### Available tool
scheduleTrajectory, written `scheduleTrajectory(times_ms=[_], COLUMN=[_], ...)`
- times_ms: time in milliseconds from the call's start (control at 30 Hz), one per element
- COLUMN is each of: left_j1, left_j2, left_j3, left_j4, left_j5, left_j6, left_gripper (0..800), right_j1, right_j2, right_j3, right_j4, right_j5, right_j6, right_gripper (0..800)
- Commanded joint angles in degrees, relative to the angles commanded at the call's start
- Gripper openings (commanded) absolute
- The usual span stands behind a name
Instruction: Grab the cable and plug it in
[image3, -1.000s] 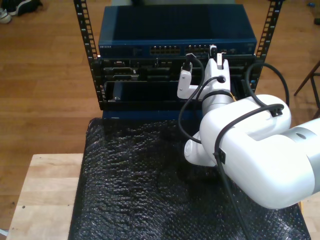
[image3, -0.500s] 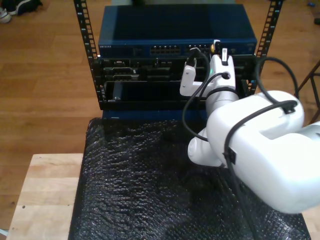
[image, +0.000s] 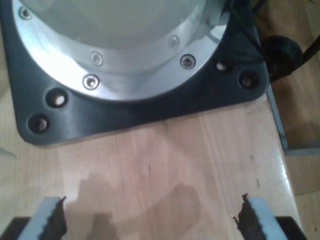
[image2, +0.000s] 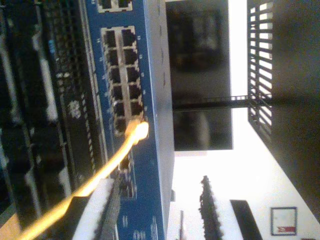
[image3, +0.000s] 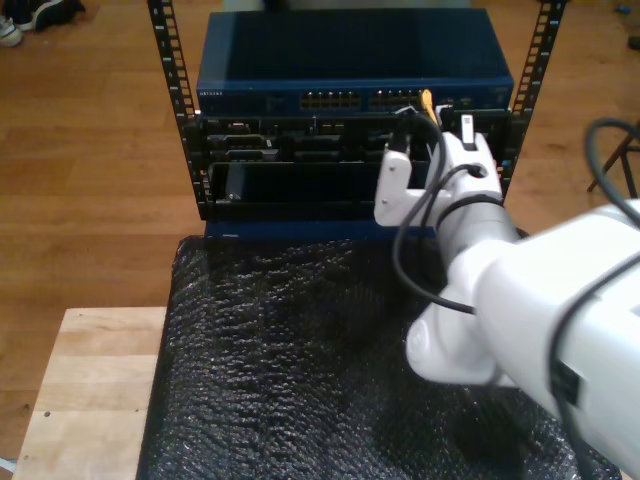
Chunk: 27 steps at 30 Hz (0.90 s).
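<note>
The cable (image2: 100, 177) is thin and yellow-orange. Its tip sits at a port in the front of the blue switch (image2: 155, 75). In the exterior view a short yellow piece of the cable (image3: 427, 99) shows at the switch's (image3: 350, 60) port row, right of middle. My second gripper (image2: 160, 182) faces that port row with its fingers apart and nothing between them; the cable runs past the outside of one finger (image2: 102, 210). In the exterior view my second gripper (image3: 452, 120) is just right of the cable tip. My first gripper (image: 152, 222) is open over bare wood.
The switch sits on top of a black rack with upright rails (image3: 170, 70). A black bubble-wrap mat (image3: 280, 360) covers the wooden table (image3: 90, 390) in front of it. A round metal arm base on a black plate (image: 125, 75) stands on wood by my first gripper.
The white arm and my second gripper have shifted towards the exterior view's right. The yellow cable tip has stayed at the same spot on the port row.
</note>
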Motion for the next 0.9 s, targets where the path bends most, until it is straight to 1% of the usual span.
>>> scheduleTrajectory(times_ms=[100, 167, 367, 433, 500, 567, 700, 800, 867, 900], left_j1=[0.0, 0.0, 0.0, 0.0, 0.0, 0.0, 0.0, 0.0, 0.0, 0.0], left_j2=[0.0, 0.0, 0.0, 0.0, 0.0, 0.0, 0.0, 0.0, 0.0, 0.0], left_j3=[0.0, 0.0, 0.0, 0.0, 0.0, 0.0, 0.0, 0.0, 0.0, 0.0], left_j4=[0.0, 0.0, 0.0, 0.0, 0.0, 0.0, 0.0, 0.0, 0.0, 0.0], left_j5=[0.0, -0.1, 0.0, 0.0, 0.0, 0.0, -0.1, 0.0, 0.0, 0.0], left_j6=[0.0, 0.0, 0.0, 0.0, 0.0, 0.0, 0.0, 0.0, 0.0, 0.0], left_gripper=[800, 800, 800, 800, 800, 800, 800, 800, 800, 800], right_j1=[-0.4, -1.0, -7.7, -10.3, -13.5, -16.5, -24.5, -30.1, -33.5, -35.3], right_j2=[-6.9, -11.0, -22.2, -25.1, -27.5, -30.2, -33.8, -36.7, -38.9, -39.9], right_j3=[4.1, 6.1, 9.0, 9.0, 8.7, 8.3, 6.9, 6.0, 5.8, 5.7], right_j4=[-0.1, -0.1, -0.3, -0.5, -1.3, -2.3, -2.5, -2.5, -2.5, -2.5], right_j5=[5.4, 9.9, 23.6, 28.3, 33.8, 40.0, 52.8, 62.1, 68.0, 70.6], right_j6=[-0.1, -0.1, -0.8, -1.7, -3.3, -4.8, -7.2, -10.6, -13.5, -14.9], right_gripper=[436, 473, 515, 525, 555, 596, 672, 728, 743, 764])
